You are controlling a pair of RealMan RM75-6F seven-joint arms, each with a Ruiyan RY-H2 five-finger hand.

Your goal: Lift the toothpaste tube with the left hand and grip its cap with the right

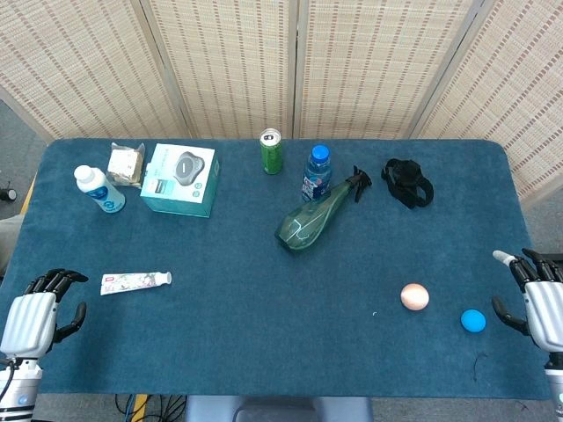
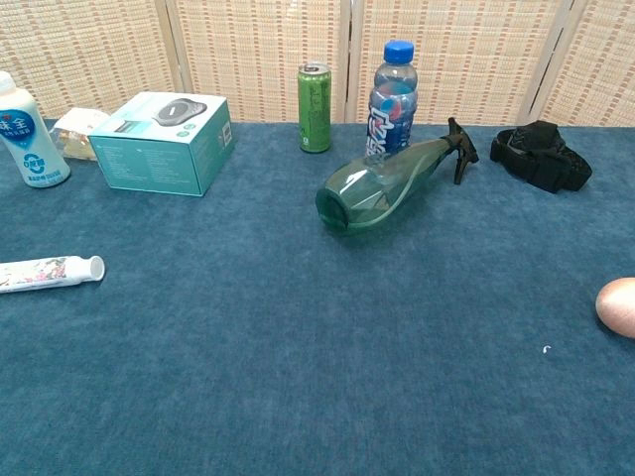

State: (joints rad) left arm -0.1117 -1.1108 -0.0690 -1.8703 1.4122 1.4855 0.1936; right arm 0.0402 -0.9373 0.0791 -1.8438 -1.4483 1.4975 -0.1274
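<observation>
Toothpaste tube: lies flat on the counter near its left edge, cap pointing right, so the right side can reach it once lifted.
Left robot hand: just beside the tube, empty, fingers loosely curled, apart.
Right robot hand: right edge, empty, fingers apart, well away.
Stage: nothing grasped yet.

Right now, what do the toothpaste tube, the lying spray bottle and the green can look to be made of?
Toothpaste tube: probably soft plastic, white with a printed pattern and a white cap.
Spray bottle: clear green-tinted plastic, since the cloth shows through it; black plastic trigger head.
Green can: likely aluminium, judging by its silvery rimmed top.
</observation>
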